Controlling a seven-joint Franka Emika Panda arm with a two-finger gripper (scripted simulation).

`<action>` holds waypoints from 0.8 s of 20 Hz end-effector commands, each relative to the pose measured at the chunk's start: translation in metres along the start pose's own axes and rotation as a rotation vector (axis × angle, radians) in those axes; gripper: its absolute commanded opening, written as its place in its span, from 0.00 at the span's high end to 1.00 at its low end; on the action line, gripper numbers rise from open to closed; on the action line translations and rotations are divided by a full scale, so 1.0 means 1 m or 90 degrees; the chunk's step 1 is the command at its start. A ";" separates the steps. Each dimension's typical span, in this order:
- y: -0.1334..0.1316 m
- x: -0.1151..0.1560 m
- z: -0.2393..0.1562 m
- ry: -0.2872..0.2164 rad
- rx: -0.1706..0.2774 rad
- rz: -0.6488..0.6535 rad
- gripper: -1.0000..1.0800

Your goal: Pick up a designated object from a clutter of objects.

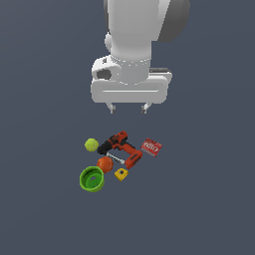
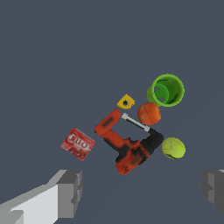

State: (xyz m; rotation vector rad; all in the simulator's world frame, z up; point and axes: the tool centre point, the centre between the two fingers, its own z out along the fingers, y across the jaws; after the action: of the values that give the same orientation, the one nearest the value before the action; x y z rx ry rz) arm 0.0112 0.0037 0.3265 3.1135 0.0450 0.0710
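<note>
Yellow-green tennis ball (image 1: 91,144) beside power drill (image 1: 121,148), untouched; gripper (image 1: 128,107) well above clutter, fingers spread, empty.

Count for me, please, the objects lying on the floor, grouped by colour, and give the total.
Red: 2, the power drill (red and black) and the flat box
Orange: 1, the orange ball
Green: 1, the bowl
Yellow-green: 1, the tennis ball
Yellow: 1, the small block
Metal grey: 1, the thin rod
Total: 7
</note>
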 end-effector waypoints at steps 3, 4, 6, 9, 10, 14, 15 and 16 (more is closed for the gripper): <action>0.001 0.000 -0.001 0.001 0.001 0.002 0.04; 0.003 0.001 -0.003 0.003 0.003 0.004 0.04; 0.007 0.003 -0.008 0.009 0.008 0.012 0.04; 0.012 0.005 -0.016 0.017 0.014 0.025 0.04; 0.013 0.005 -0.018 0.018 0.015 0.028 0.04; 0.013 0.005 -0.017 0.018 0.015 0.027 0.04; 0.013 0.005 -0.016 0.017 0.015 0.025 0.04; 0.014 0.005 -0.015 0.017 0.015 0.023 0.04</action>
State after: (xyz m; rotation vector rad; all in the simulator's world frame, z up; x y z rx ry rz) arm 0.0159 -0.0089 0.3438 3.1370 -0.0156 0.1159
